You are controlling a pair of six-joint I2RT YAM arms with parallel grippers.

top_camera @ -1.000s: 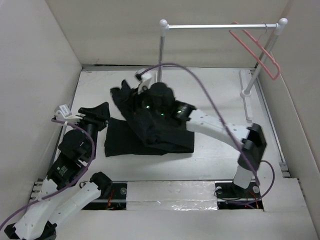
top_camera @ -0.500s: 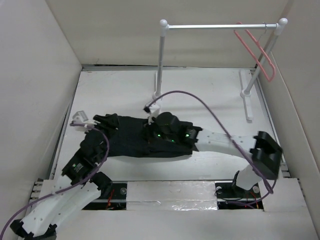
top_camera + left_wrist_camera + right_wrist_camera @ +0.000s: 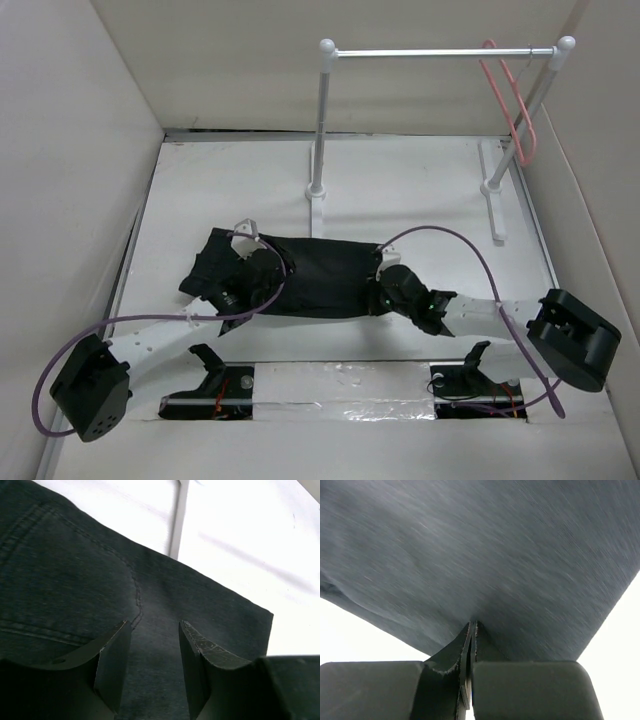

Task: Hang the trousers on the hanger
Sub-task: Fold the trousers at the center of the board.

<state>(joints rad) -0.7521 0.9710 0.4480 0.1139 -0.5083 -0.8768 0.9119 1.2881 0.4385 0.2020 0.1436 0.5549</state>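
Both arms have dropped down low and pulled apart, and the trousers [image 3: 310,280], which were partly lifted off the table a second ago, now lie flat in one long strip across the middle of the table [image 3: 420,180].

Nearest to the arms' bases, the left gripper [image 3: 155,650] sits over the middle of the strip. Its two fingers [image 3: 112,665] stand apart, with dark cloth and a curved line of stitching showing in the gap. It is not holding anything.

At the right end of the strip is the right gripper [image 3: 471,635]. Its fingers are pressed tight together and their tips sit right on the edge of the cloth, so it looks to be pinching the trousers there.

Farther back stands the white rail [image 3: 440,52] on its two posts. The pink hanger [image 3: 515,110] hangs from the right end of the rail, well apart from the trousers. It has swung since before and now shows almost edge-on.
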